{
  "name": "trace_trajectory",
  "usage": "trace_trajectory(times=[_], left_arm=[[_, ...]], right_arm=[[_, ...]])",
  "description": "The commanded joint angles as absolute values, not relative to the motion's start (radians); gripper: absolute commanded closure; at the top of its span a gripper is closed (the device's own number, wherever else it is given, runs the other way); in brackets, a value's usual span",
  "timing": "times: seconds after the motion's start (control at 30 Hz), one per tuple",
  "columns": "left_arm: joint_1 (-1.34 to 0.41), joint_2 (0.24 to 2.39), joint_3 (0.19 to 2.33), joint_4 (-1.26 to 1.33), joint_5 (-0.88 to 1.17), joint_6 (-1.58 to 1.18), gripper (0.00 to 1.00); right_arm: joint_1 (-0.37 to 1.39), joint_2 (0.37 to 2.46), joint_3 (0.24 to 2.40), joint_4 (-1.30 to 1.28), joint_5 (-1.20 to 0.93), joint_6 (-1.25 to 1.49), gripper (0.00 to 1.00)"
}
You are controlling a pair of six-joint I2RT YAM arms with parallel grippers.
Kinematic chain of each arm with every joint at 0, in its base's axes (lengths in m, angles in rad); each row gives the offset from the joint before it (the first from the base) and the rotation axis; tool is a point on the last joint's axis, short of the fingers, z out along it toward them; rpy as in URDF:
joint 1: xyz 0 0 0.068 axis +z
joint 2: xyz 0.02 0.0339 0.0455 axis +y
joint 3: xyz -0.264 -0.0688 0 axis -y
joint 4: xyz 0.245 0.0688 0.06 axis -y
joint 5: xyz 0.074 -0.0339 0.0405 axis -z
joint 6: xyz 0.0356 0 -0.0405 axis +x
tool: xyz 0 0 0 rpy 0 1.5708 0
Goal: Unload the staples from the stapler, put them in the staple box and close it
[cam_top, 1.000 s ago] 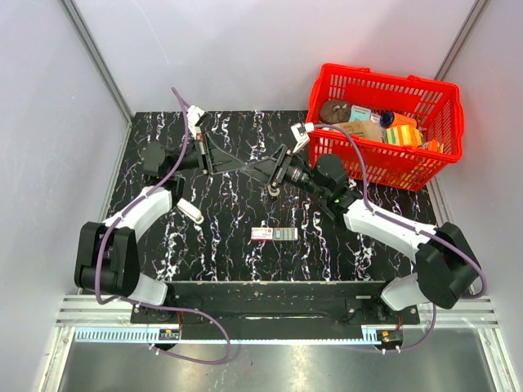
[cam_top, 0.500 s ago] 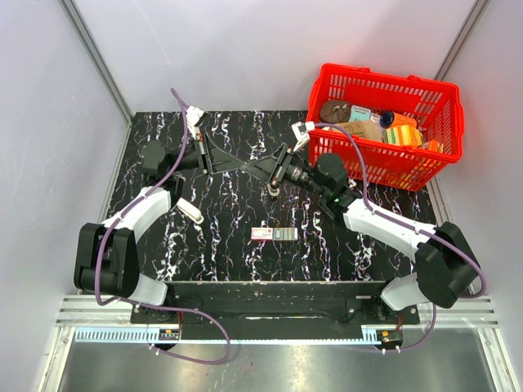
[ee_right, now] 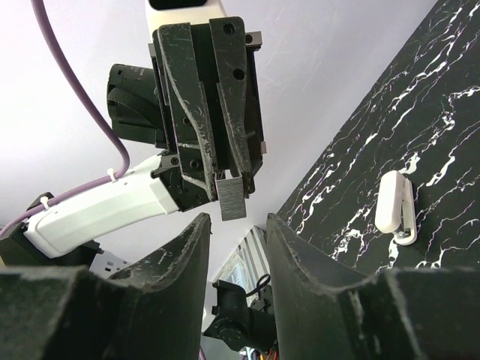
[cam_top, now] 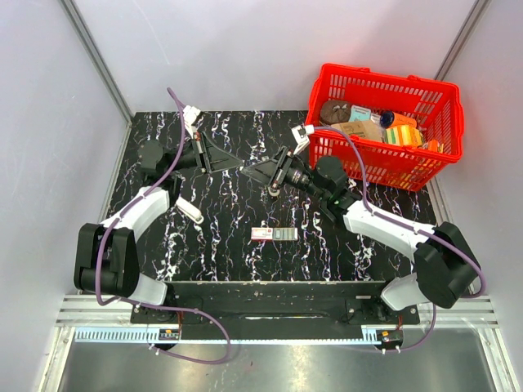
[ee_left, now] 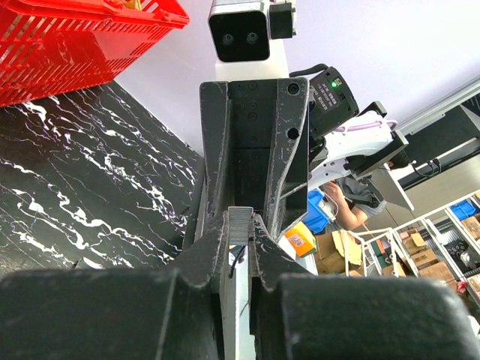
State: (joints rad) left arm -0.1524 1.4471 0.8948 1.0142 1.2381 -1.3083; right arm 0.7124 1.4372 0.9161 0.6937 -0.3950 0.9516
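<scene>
A short grey strip of staples (ee_left: pixel 241 219) is pinched between the tips of my left gripper (ee_left: pixel 240 232), which is shut on it and held above the table's back middle. My right gripper (ee_right: pixel 238 220) faces it tip to tip, open, with nothing between its fingers. In the right wrist view the staples (ee_right: pixel 231 196) hang just beyond those fingertips, apart from them. From the top view the right gripper (cam_top: pixel 252 171) sits close to the left one. The white stapler (cam_top: pixel 189 211) lies on the black marbled table, also seen as the stapler (ee_right: pixel 395 208) in the right wrist view.
A red basket (cam_top: pixel 445 122) with several items stands at the back right, beside the right arm. A small red, white and dark item (cam_top: pixel 274 234) lies near the table's middle front. Grey walls enclose the table on three sides.
The two grippers, tip to tip a second ago, have drawn slightly apart: the left one moved back to the left with the staples. The right jaws narrowed a little.
</scene>
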Motion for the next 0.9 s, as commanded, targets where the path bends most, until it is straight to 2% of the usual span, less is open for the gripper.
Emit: trace_trajectory(times=[0.0,0.73,0.87], left_arm=[[-0.149,1.425,0.916,1.037,1.221,-1.282,0.96],[-0.149,1.414,0.911,1.019,1.223,-1.269,0.95],[-0.150,1.411,0.910,0.964,1.229,-1.227,0.87]], right_arm=[[0.707,1.439,0.962,0.768,-0.411,0.971,0.60],[0.709,1.468,0.977,0.819,-0.420,0.988,0.82],[0.707,1.457,0.980,0.792,-0.416,0.970,0.86]])
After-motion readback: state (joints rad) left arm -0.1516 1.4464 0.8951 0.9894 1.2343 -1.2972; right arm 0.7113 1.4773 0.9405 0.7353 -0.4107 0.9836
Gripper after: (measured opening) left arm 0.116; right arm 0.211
